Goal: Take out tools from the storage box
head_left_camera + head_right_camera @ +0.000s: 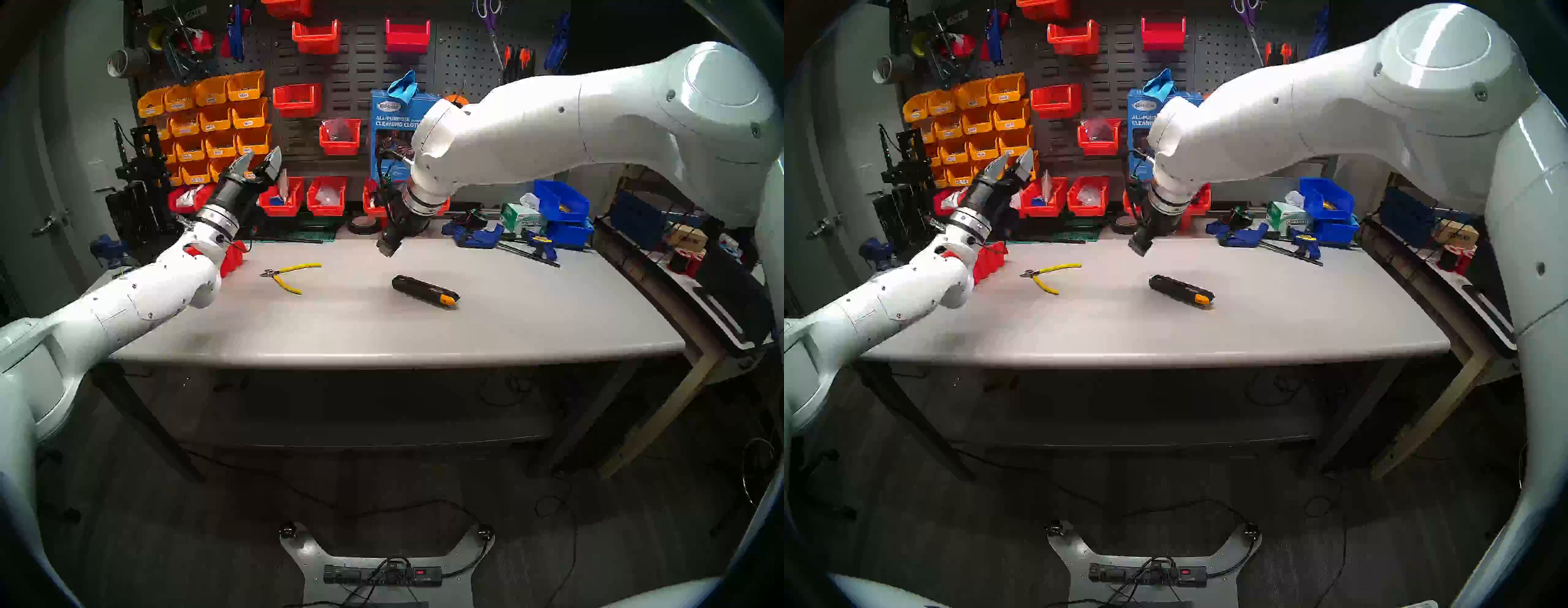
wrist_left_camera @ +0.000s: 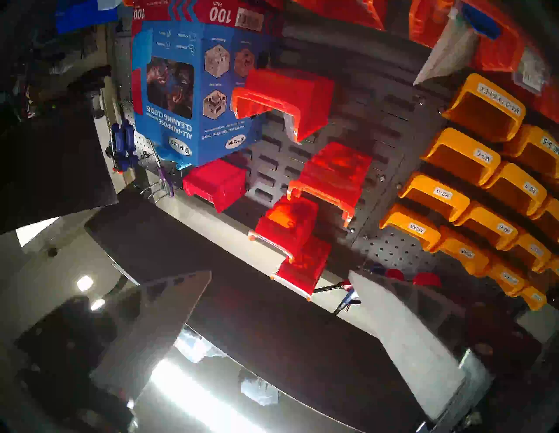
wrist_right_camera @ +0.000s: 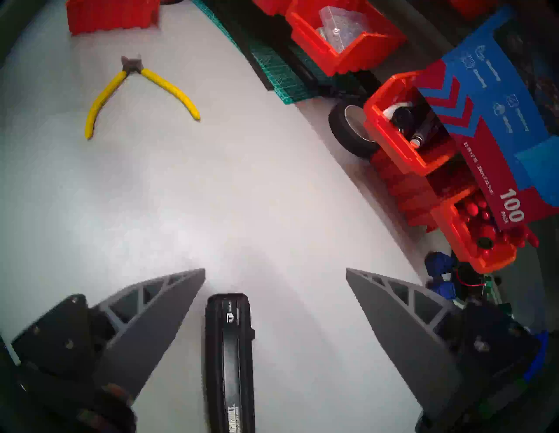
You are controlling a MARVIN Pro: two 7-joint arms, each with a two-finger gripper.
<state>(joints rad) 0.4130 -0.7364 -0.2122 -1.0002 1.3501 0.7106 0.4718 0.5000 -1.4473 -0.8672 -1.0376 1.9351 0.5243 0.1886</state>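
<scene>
The red storage box (image 1: 234, 260) stands at the table's left, mostly hidden behind my left forearm; its inside does not show. It also shows in the right wrist view (image 3: 112, 15). One pair of yellow-handled cutters (image 1: 288, 276) lies on the grey table to its right, handles spread. A black knife-like tool with an orange tip (image 1: 424, 291) lies mid-table. A second pair of cutters is not in view. My left gripper (image 1: 261, 163) is open and empty, raised toward the pegboard. My right gripper (image 1: 388, 248) is open and empty above the table, the knife tool (image 3: 230, 356) lying below between its fingers.
Red bins (image 1: 326, 197) line the back edge, with a tape roll (image 1: 365, 223) and a green mat (image 1: 297, 235). Blue clamps (image 1: 475, 235), a tissue box (image 1: 519, 216) and blue bins (image 1: 560, 204) sit back right. Yellow bins (image 1: 212, 127) hang on the pegboard.
</scene>
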